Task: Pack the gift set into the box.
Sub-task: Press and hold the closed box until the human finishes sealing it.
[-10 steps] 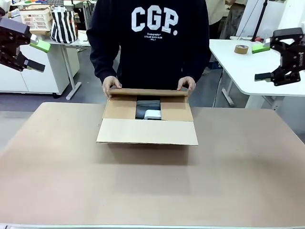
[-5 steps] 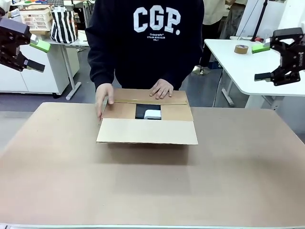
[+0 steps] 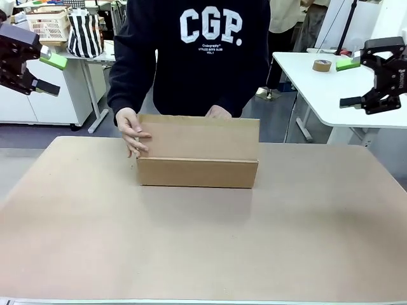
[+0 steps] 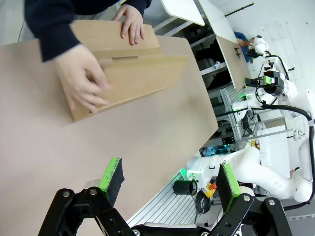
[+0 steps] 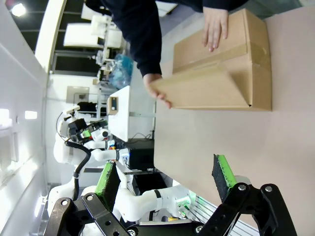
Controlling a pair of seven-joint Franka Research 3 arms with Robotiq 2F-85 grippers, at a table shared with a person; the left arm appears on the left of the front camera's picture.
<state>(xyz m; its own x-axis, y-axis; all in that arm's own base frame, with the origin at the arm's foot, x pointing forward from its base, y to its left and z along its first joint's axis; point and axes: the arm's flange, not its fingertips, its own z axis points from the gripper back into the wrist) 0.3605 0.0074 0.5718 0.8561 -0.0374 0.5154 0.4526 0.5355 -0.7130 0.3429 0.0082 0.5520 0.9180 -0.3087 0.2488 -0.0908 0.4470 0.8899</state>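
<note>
Toward twelve o'clock: box (image 3: 197, 173), near flap (image 3: 198, 136) raised by person's hand (image 3: 130, 130) — gift set hidden, presumably packed; closing not yet done. Wide, empty: left gripper (image 4: 170, 179), right gripper (image 5: 165, 176).

A tape roll (image 3: 322, 65) lies on the white table (image 3: 305, 89), a striped bag (image 3: 84, 35) beside a basket (image 3: 48, 24).

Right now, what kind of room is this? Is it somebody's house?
Probably a robot lab, not a house: the left gripper and right gripper hang raised beside the big table, and a white workbench behind holds a tape roll.
</note>
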